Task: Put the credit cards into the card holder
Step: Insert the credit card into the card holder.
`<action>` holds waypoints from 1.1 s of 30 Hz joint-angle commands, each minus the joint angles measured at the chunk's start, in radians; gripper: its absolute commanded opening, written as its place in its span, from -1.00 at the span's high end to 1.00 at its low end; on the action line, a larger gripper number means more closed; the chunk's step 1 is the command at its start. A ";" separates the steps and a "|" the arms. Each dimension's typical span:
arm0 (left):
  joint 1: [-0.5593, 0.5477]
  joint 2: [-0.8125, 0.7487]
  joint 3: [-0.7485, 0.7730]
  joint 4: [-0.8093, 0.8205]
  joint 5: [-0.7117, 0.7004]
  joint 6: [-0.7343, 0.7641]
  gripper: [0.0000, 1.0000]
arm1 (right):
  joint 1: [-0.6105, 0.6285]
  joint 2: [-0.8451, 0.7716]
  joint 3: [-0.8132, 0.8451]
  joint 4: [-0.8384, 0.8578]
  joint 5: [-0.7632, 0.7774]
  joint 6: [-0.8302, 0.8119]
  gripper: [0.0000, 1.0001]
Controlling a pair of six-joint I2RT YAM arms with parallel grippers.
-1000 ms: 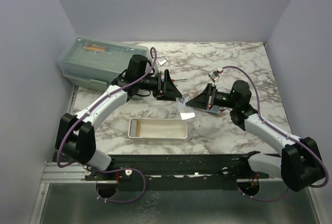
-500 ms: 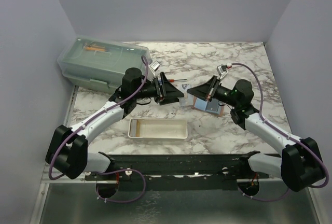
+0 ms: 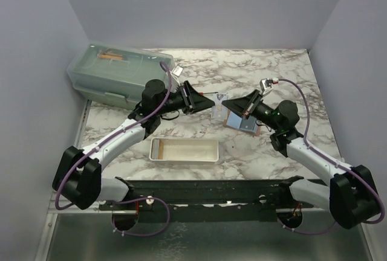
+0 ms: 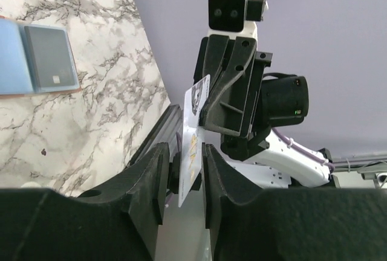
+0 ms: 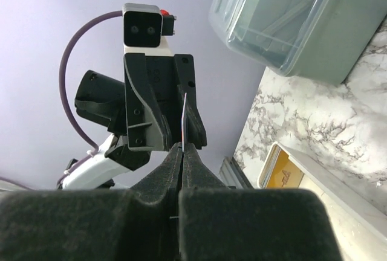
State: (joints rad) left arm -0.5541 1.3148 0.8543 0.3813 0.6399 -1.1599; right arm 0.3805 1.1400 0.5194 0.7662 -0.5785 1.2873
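The thin, flat, pale plastic credit card (image 4: 193, 143), printed on its face, hangs in the air between the two arms, above the marble-patterned table (image 3: 284, 74). The right gripper (image 5: 181, 146) has its jaws pressed together on one end of the card, which that wrist's view shows edge-on. The left gripper (image 4: 184, 152) stands narrowly astride the other end, and it does not yet bite. Such a card is likely light, stiff yet springy, and slick. It is best pinched flat across its faces near a short edge, leaving the far edge free to lead into a pocket. The small tan-brown leather-like card holder (image 3: 242, 122) lies opened flat on the table just below the right gripper, blue-grey inside. There is bare table to its right and rear. The long white rectangular tray (image 3: 184, 150) sits near its front-left, and the translucent green lidded storage box (image 3: 118, 74) is well apart at the left.
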 commanded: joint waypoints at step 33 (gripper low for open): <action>-0.032 0.117 0.084 -0.036 0.016 0.132 1.00 | -0.020 -0.098 0.028 -0.555 0.241 -0.292 0.13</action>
State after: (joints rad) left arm -0.5949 1.4033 0.8864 0.4545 0.6399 -1.1316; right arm 0.3790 1.0523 0.4900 0.5468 -0.4042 1.1931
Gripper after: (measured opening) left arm 0.018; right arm 0.394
